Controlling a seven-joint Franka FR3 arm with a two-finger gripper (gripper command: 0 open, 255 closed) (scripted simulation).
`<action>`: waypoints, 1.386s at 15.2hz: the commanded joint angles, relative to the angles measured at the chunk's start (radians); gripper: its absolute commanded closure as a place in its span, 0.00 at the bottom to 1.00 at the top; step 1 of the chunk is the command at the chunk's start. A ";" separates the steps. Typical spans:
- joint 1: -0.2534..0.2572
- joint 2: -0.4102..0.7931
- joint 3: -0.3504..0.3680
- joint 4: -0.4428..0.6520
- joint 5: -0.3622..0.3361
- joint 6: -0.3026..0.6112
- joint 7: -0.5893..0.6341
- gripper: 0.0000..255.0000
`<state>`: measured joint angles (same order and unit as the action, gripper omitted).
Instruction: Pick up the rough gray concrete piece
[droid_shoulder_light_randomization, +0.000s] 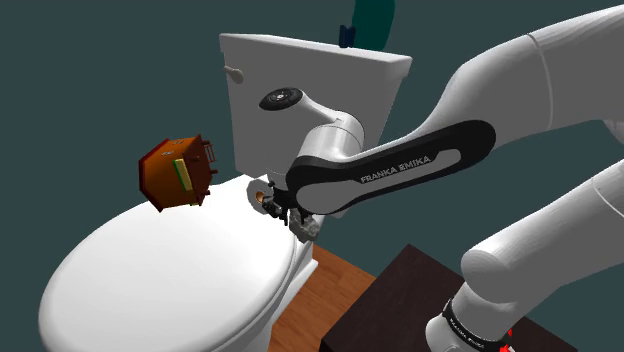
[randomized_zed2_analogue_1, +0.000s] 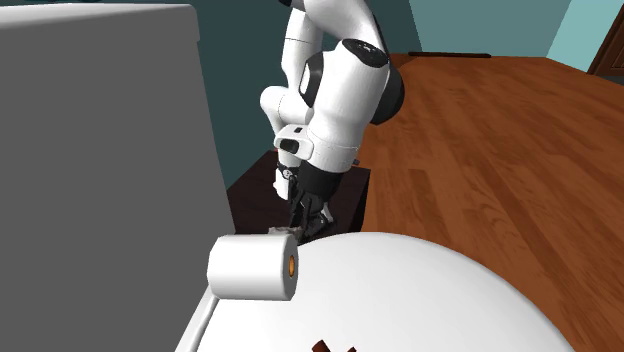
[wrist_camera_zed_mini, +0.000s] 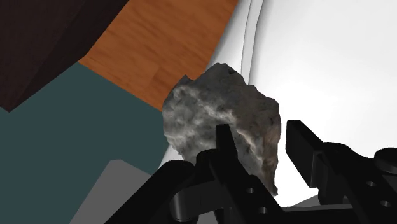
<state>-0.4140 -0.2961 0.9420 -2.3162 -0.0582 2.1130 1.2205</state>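
Grey, rough rock (wrist_camera_zed_mini: 216, 108) is sitting at the edge of the white lid (wrist_camera_zed_mini: 318, 57), centre-left in the second exterior view, while the gripper (wrist_camera_zed_mini: 261, 130) is hovering, jaws apart and not clasping it, likely lining up a pinch.

Tight spot for the gripper (wrist_camera_zed_mini: 263, 130) at the lid's (droid_shoulder_light_randomization: 170, 280) edge. The tank (droid_shoulder_light_randomization: 300, 65) is close beside it and the roll (randomized_zed2_analogue_1: 250, 268) sits just by the fingers. The rock (wrist_camera_zed_mini: 210, 114) lies right ahead, partly between the spread fingers. Beyond the rock, bare lid lies open. The box (droid_shoulder_light_randomization: 175, 172) stands well away across the lid. Off the rim, over the floor (wrist_camera_zed_mini: 165, 51), there's free room.
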 joint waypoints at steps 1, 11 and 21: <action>0.000 0.001 0.000 0.000 0.000 0.001 0.000 1.00; 0.021 -0.048 -0.042 0.057 0.035 -0.089 -0.049 1.00; 0.033 -0.083 -0.080 0.139 0.054 -0.196 -0.090 1.00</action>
